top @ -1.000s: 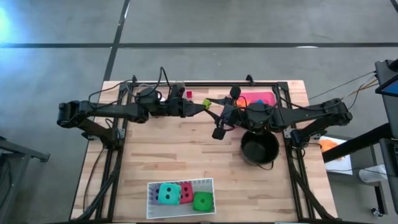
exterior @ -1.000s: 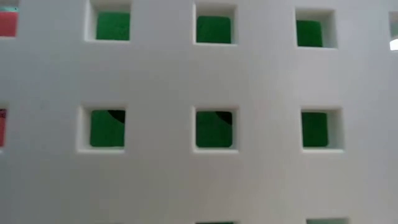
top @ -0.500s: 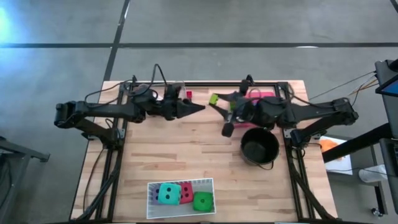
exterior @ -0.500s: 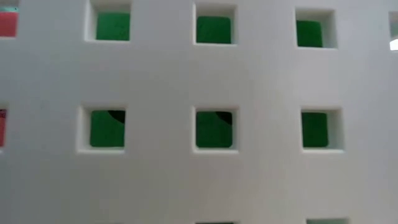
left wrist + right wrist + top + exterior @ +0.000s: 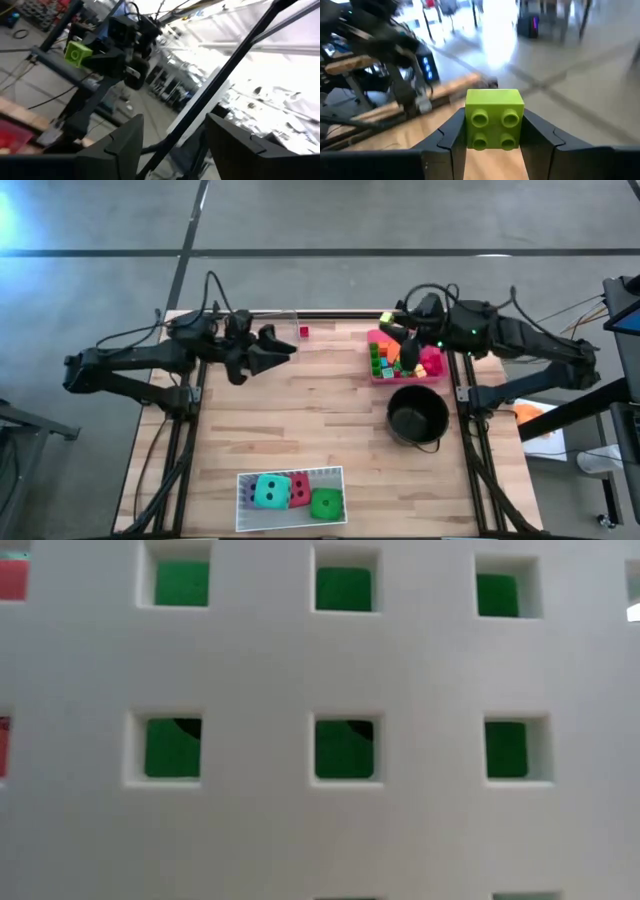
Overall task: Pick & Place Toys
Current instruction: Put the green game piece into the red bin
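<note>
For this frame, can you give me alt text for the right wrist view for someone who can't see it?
The right gripper holds a lime-green four-stud plastic block between its two dark fingers, studs facing the camera. Beyond it lie the wooden table, the blurred dark left arm and a bright room floor.

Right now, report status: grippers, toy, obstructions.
Right gripper shut on lime block, above pink tray. Left gripper open, empty, high above table's left part. Nothing blocking the tray; black pot beside it.
</note>
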### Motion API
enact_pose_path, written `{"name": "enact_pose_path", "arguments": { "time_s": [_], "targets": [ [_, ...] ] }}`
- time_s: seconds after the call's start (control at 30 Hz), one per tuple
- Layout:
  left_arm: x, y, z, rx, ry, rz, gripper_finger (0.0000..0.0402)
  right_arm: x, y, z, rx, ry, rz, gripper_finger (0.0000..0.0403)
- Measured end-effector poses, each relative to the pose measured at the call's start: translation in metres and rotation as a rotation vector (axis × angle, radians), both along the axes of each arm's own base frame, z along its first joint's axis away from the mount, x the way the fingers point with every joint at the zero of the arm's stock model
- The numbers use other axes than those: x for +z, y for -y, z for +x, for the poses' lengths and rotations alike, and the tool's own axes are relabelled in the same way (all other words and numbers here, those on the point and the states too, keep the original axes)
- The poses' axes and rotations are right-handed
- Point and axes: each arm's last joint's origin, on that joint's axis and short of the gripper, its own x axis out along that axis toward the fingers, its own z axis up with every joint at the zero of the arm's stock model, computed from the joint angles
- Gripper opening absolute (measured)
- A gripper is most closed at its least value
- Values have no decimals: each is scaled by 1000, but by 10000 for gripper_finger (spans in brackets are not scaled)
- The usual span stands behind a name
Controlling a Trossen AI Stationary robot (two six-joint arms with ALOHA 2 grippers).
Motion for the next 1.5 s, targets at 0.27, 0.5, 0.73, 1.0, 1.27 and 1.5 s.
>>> {"name": "enact_pose_path", "arguments": {
  "time_s": [0.27,0.5,0.73,1.0,1.27,1.5],
  "targets": [
    [9,3,-24,16,-6,33,171,-35,45,-24,-197,-247,377,131],
    [12,4,-30,17,13,58,140,-78,87,-22,-263,-437,568,131],
    [12,7,-35,3,-4,66,131,-132,106,-10,-281,-616,682,131],
    [16,10,-51,19,15,184,131,-178,109,-5,-276,-771,752,131],
    [7,16,-54,17,-44,393,100,-202,116,-3,-282,-793,760,131],
    [4,16,-54,13,-77,406,8,-215,122,1,-302,-827,788,131]
  ]
}}
